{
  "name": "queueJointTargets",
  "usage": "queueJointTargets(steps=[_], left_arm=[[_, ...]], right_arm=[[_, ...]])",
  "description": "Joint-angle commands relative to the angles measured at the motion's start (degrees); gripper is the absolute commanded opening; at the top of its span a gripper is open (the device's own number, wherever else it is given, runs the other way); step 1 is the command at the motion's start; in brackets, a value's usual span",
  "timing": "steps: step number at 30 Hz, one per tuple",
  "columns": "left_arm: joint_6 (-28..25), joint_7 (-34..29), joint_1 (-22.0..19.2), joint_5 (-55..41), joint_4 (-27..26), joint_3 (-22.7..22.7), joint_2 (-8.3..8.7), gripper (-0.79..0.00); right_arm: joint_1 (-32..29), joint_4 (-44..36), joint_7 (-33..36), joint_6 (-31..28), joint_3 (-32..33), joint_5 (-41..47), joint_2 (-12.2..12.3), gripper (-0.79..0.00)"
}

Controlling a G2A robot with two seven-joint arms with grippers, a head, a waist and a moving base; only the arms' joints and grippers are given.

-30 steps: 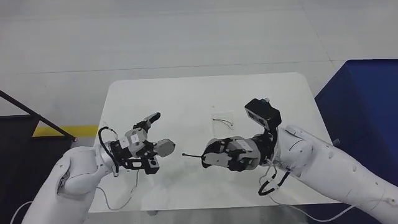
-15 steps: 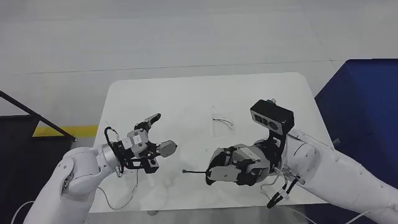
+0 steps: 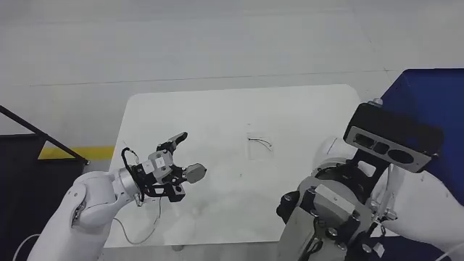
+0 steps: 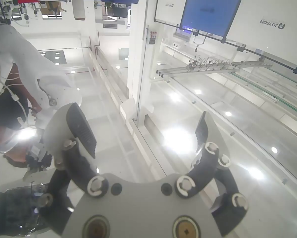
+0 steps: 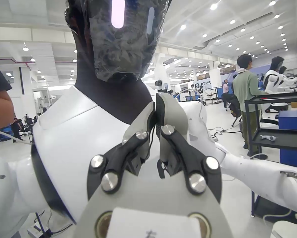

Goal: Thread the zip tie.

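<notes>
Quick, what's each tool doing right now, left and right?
Left tool: open, holding nothing.
Right tool: shut; it pinches a thin black wiry item.

Tiny wiry item, unidentifiable

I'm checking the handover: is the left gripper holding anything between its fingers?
No, the left gripper has its fingers spread wide apart with nothing between them.
</notes>
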Motion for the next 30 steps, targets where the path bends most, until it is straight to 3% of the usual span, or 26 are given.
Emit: queueJointTargets(steps=[1,5,10,16,19,22,26,30], left_arm=[[0.00,0.00,0.00,0.00,0.00,0.00,0.00,0.000],[0.00,0.00,0.00,0.00,0.00,0.00,0.00,0.000],[0.00,0.00,0.00,0.00,0.00,0.00,0.00,0.000],[0.00,0.00,0.00,0.00,0.00,0.00,0.00,0.000],[0.00,0.00,0.00,0.00,0.00,0.00,0.00,0.000],[0.00,0.00,0.00,0.00,0.00,0.00,0.00,0.000],[0.00,0.00,0.00,0.00,0.00,0.00,0.00,0.000],[0.00,0.00,0.00,0.00,0.00,0.00,0.00,0.000]], right_arm=[[0.00,0.00,0.01,0.00,0.00,0.00,0.00,-0.785],[-0.01,0.31,-1.15,0.00,4.07,-4.51,-0.19,-0.785],[-0.01,-0.03,-3.80,0.00,16.98,-26.68,-0.81,-0.785],[-1.29,-1.79,-10.74,0.00,20.57,-35.42,-2.30,-0.785],[-2.86,-2.71,-13.53,0.00,17.09,-29.52,-3.03,-0.785],[-3.47,-2.78,-10.10,0.00,9.41,-13.06,-3.38,-0.785],[-1.31,-0.80,-3.02,6.54,4.53,5.72,-3.67,-0.785],[-1.47,0.33,1.98,14.28,4.44,18.21,-3.82,-0.785]])
